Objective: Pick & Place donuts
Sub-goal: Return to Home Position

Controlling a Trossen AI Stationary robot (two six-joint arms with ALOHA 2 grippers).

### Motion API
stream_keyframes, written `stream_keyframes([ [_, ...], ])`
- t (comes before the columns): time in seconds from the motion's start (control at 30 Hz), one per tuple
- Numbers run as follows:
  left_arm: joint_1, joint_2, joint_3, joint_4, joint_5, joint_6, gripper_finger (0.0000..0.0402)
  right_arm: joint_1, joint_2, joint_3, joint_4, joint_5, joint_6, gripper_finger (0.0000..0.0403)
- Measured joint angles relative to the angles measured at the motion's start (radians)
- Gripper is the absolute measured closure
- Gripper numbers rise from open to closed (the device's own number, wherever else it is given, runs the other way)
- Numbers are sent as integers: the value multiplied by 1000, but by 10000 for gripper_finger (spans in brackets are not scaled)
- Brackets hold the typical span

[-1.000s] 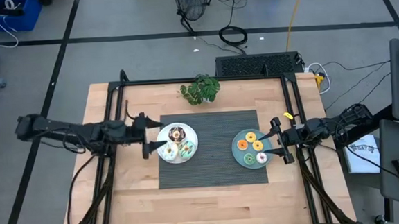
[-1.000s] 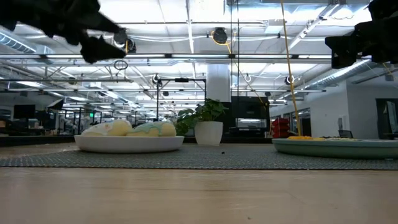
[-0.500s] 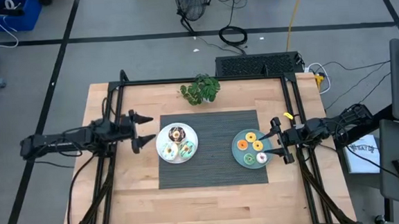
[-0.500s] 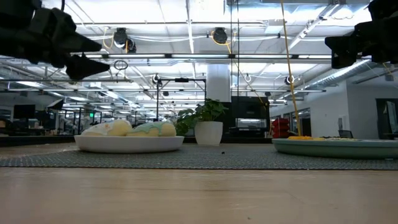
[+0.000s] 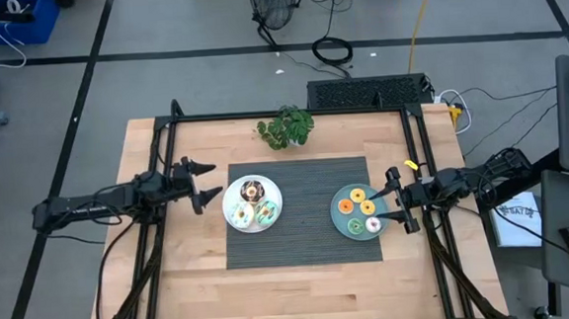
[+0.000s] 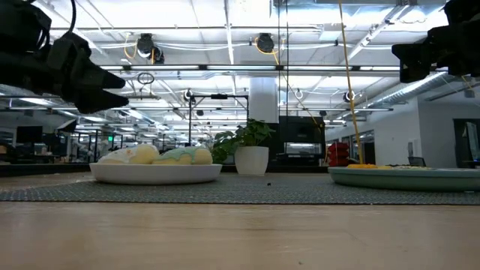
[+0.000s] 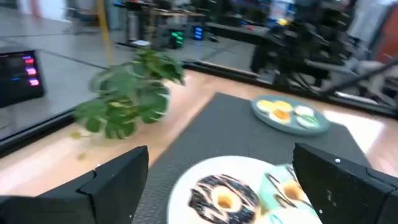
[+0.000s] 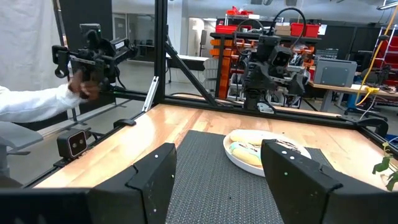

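A white plate (image 5: pixel 253 203) on the dark mat holds a chocolate-iced donut (image 5: pixel 253 191) and two pale green donuts (image 5: pixel 240 216) (image 5: pixel 266 214). A teal plate (image 5: pixel 359 211) to its right carries orange (image 5: pixel 347 207), yellow (image 5: pixel 358 195) and pink (image 5: pixel 373 224) donuts. My left gripper (image 5: pixel 205 182) hangs open just left of the white plate, above the table (image 6: pixel 97 79). Its wrist view looks over the chocolate donut (image 7: pixel 222 196). My right gripper (image 5: pixel 396 200) stands open at the teal plate's right rim, holding nothing.
A small potted plant (image 5: pixel 285 128) stands at the mat's far edge. Black frame rails run along the table's left (image 5: pixel 158 187) and right (image 5: pixel 426 171) sides. Bare wood lies toward the near edge. Beyond the table, a person's hand (image 8: pixel 81 90) holds a control handle.
My left gripper has drawn back from over the white plate's left rim toward the table's left edge and has sunk lower, staying open and holding nothing. The donuts and plates have kept their places.
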State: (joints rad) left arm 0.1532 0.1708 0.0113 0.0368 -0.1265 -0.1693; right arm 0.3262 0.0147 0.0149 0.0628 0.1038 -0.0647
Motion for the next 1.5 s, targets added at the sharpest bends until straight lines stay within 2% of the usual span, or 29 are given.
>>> stream_keyframes([
  [0.07, 3, 14, 0, 16, -30, -21, 9, 0, 0, 0, 0, 0, 0, 181],
  [1.5, 3, 19, -1, 42, -32, -17, 9, 0, 0, 0, 0, 0, 0, 181],
])
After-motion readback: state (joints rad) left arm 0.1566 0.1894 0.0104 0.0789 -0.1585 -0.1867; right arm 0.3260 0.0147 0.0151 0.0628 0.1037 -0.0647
